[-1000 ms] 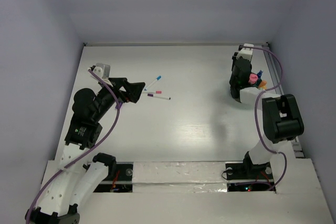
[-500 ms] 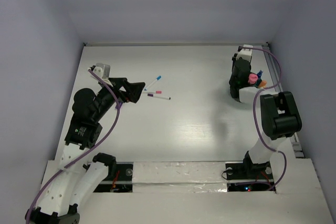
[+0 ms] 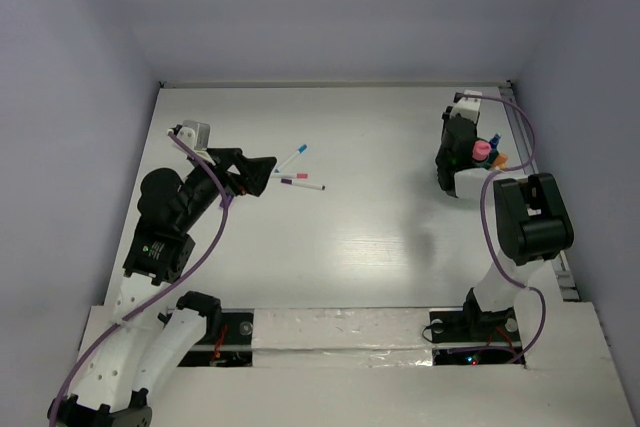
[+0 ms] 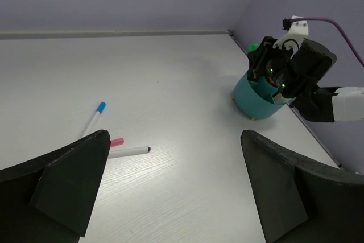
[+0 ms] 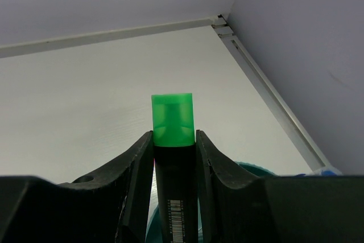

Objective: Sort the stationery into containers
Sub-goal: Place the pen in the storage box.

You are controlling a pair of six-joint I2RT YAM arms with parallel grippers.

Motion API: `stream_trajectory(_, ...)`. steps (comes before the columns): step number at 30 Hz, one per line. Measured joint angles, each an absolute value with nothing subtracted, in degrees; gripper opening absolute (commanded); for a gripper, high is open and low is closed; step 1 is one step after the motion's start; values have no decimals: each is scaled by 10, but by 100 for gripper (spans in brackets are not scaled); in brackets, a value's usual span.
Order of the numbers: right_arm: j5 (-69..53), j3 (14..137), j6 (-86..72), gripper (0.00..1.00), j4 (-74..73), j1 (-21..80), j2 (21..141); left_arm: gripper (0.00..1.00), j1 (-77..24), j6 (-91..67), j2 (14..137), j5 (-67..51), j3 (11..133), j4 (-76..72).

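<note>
Your right gripper point(image 5: 173, 143) pinches the green-capped pen point(image 5: 172, 119) over the teal holder point(image 4: 256, 101) by the right edge. Release it crooked and it could topple out. Your left gripper point(image 4: 176, 174) gapes open.

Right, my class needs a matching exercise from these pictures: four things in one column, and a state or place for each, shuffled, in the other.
1. left tool
2. right tool
3. blue-capped marker
4. teal holder

A. shut on a green-capped pen
B. lying flat on the table
C. open, holding nothing
D. standing at the table's right edge

Pairs: 1-C, 2-A, 3-B, 4-D.
</note>
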State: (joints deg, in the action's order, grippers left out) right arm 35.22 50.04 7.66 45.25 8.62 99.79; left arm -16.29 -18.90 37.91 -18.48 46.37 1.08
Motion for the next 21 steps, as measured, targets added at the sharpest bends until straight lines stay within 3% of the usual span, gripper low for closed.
stream_trajectory(4, 354, 489, 67, 14, 453, 86, 998, 99, -163, -189, 379, -185, 464, 11)
stream_trajectory(11, 358, 479, 53, 37, 453, 86, 997, 99, -163, -189, 379, -185, 464, 11)
stream_trajectory(13, 358, 475, 48, 38, 451, 86, 992, 99, -163, -189, 379, -185, 464, 11)
stream_trajectory(21, 358, 470, 21, 63, 436, 86, 940, 99, -163, -189, 377, -185, 464, 11)
